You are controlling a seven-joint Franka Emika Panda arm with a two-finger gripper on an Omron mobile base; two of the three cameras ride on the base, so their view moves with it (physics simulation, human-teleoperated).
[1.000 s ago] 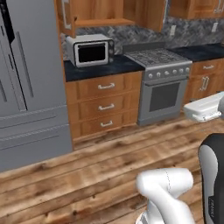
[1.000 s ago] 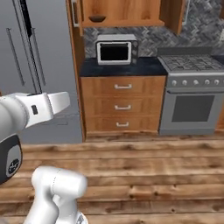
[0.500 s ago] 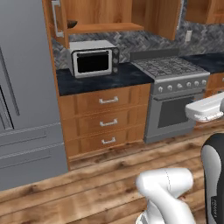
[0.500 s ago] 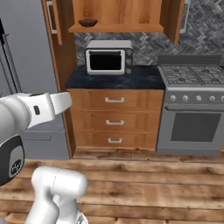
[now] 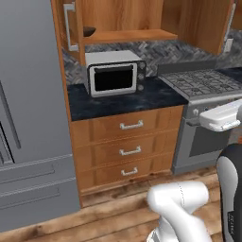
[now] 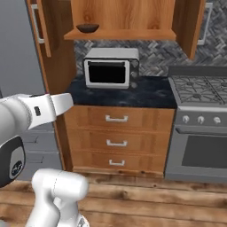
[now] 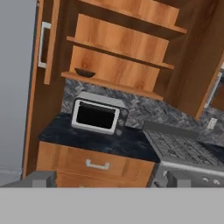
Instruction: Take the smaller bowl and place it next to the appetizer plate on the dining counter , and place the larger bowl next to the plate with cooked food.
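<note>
The smaller bowl, dark brown and shallow, sits at the left end of the lowest shelf in an open wooden wall cabinet. It also shows as the bowl and the bowl. My gripper is open with nothing between its fingers. It is held well short of the cabinet and at about the shelf's height, looking slightly down. The larger bowl, the appetizer plate, the plate with cooked food and the dining counter are out of view.
A silver toaster oven stands on the dark counter under the shelf, over three drawers. A stove is to the right, a grey fridge to the left. The cabinet doors hang open.
The whole picture has shifted: the base has driven closer to the counter, so cabinet, oven and stove loom larger. The gripper stays open.
</note>
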